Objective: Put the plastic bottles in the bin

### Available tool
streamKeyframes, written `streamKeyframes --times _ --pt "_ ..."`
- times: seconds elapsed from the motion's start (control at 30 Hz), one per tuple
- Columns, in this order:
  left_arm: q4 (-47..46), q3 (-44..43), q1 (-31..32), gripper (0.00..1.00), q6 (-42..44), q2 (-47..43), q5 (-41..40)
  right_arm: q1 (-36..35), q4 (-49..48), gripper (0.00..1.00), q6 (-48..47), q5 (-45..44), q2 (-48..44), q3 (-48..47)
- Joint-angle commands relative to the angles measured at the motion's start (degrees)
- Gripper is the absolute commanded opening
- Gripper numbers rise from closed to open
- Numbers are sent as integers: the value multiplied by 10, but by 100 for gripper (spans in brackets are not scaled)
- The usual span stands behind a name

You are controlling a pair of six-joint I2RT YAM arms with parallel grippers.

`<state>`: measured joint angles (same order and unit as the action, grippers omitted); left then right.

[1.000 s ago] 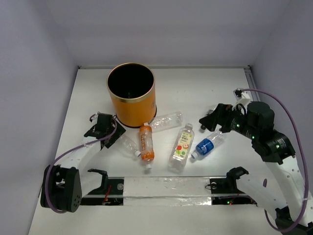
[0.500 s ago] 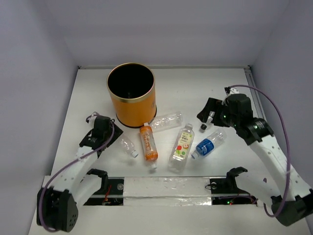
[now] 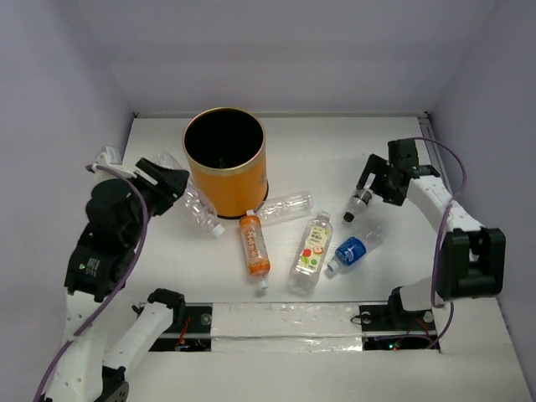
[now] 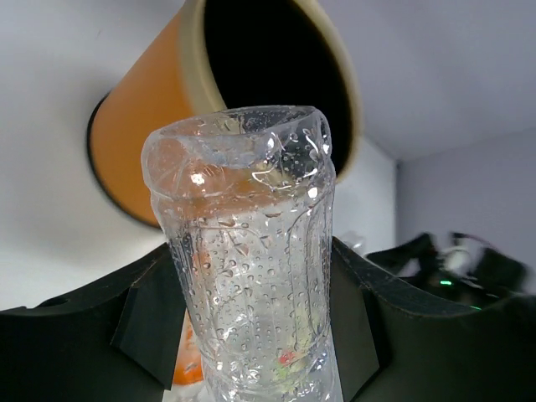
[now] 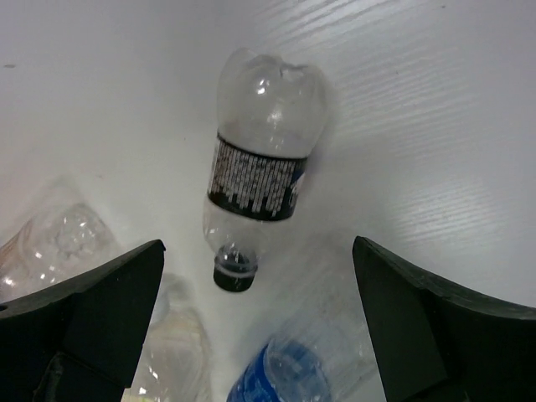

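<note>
Left gripper (image 3: 170, 179): gripped clear bottle (image 4: 251, 251) at 9 o'clock of bin (image 3: 236, 182), probably for tipping in.
Right gripper (image 3: 371, 186): hung wide apart, empty, above black-labelled bottle (image 5: 260, 180), probably its target.

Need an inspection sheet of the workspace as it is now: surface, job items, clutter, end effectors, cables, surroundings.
Surface: white table, no spills seen.
Job's things: orange bin upright; held clear bottle beside the bin; lying on the table are the clear bottle, orange bottle, fruit-labelled bottle, blue-labelled bottle and black-labelled bottle.
Clutter: nothing seen.
End effectors: left end effector shut on the held clear bottle; right end effector open above the black-labelled bottle.
Cables: left purple cable and right purple cable, one looped along each arm.
Surroundings: pale walls on three sides.
</note>
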<state>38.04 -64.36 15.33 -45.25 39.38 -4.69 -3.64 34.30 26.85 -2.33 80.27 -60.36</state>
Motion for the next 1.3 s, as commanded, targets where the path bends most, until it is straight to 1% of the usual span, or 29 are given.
streamKeyframes --times 0.0,0.03,0.07,0.13,0.17,0.23,0.3,0.33,0.47,0.57,0.63,0.67,0.73,0.8,0.83,0.93,0.97,1.0,1.03,1.07,1.13,1.2,1.23,1.27 --pt "-1 -122 1 36 44 34 3 21 -35 99 -13 14 51 -41" --pt "-8 -150 1 36 50 62 0 33 -38 98 -12 18 73 -43" --pt "-19 -197 1 36 57 76 -2 33 -41 98 -12 33 83 -47" --pt "-30 -237 1 37 80 119 -12 42 -42 98 -13 45 110 -56" --pt "-35 -274 1 37 88 135 -18 42 -40 98 -14 47 121 -63" --pt "-44 -316 1 37 107 176 -43 42 -35 96 -17 63 152 -85" --pt "-68 -335 1 38 122 200 -67 42 -30 95 -17 74 174 -102" --pt "-78 -346 1 38 130 225 -72 42 -29 92 -17 85 182 -107" --pt "-115 -370 1 38 156 293 -100 42 -20 90 -19 101 226 -124" --pt "-154 -364 1 38 174 337 -123 42 -17 89 -18 115 246 -134" --pt "-177 -358 1 38 180 362 -138 42 -13 86 -16 124 254 -142" --pt "-194 -358 1 38 182 372 -140 42 -11 81 -15 127 256 -147" --pt "-209 -362 1 38 193 399 -153 42 -18 75 -8 137 258 -151" --pt "-234 -358 7 38 207 412 -171 42 -25 63 -3 143 258 -148" --pt "-242 -354 8 38 224 422 -178 42 -42 55 5 145 252 -144" --pt "-277 -319 22 39 255 428 -204 42 -78 51 15 142 233 -129" --pt "-292 -294 28 41 257 426 -204 42 -85 48 18 133 216 -128" --pt "-299 -285 28 44 257 426 -204 42 -89 48 20 127 206 -128" --pt "-303 -276 34 50 258 425 -204 42 -98 47 23 119 194 -130" --pt "-306 -265 34 53 258 425 -204 42 -100 47 24 116 182 -134" --pt "-311 -261 41 59 258 429 -203 42 -101 47 29 114 141 -144" --pt "-312 -262 47 64 262 432 -202 42 -101 47 38 117 97 -168" --pt "-313 -263 47 68 264 433 -201 42 -102 47 42 123 83 -177" --pt "-313 -267 53 70 264 434 -199 42 -104 47 47 137 68 -197"
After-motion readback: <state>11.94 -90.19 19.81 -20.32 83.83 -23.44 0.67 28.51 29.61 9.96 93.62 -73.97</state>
